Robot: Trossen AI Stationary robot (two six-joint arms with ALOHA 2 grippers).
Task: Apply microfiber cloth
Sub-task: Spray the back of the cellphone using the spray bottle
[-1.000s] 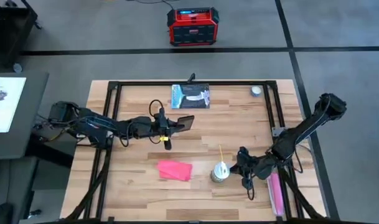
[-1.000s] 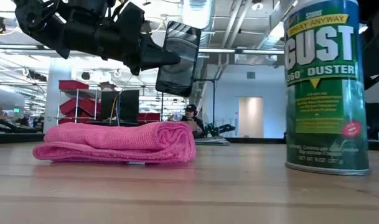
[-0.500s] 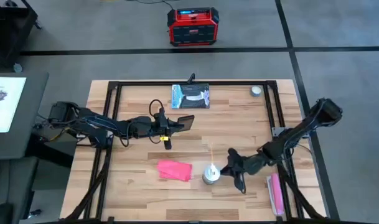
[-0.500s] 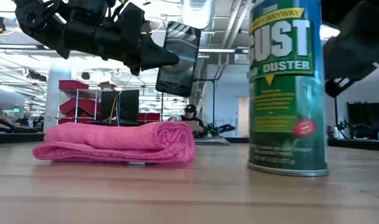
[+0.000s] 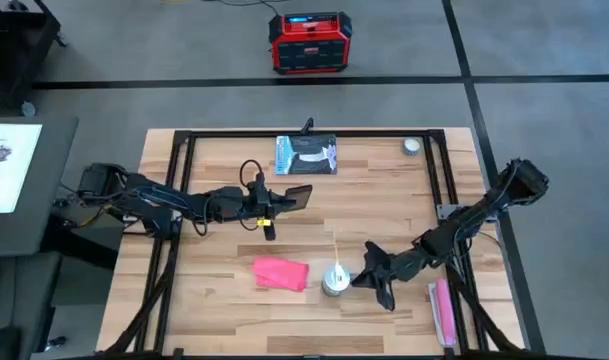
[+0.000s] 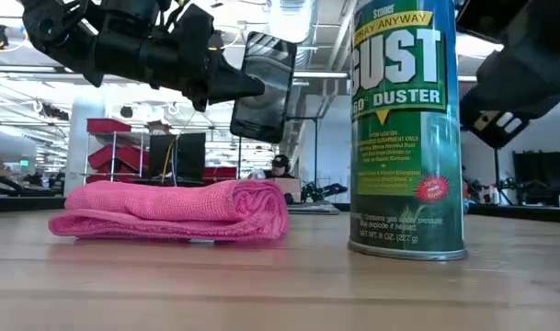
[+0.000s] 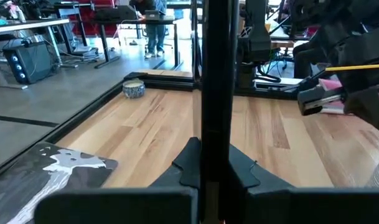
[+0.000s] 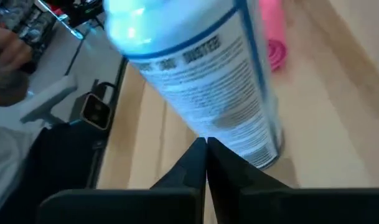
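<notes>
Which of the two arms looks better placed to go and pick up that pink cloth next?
Probably the right. The left gripper is shut on the black phone, held above the table. The right gripper holds nothing and sits beside the duster can, which stands between it and the microfiber cloth.

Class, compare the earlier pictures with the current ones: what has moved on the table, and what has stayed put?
The duster can has slid along the table toward the microfiber cloth, with the right gripper following close behind it, fingers shut. The cloth lies folded where it was, and the left gripper keeps holding the black phone raised, unmoved.
</notes>
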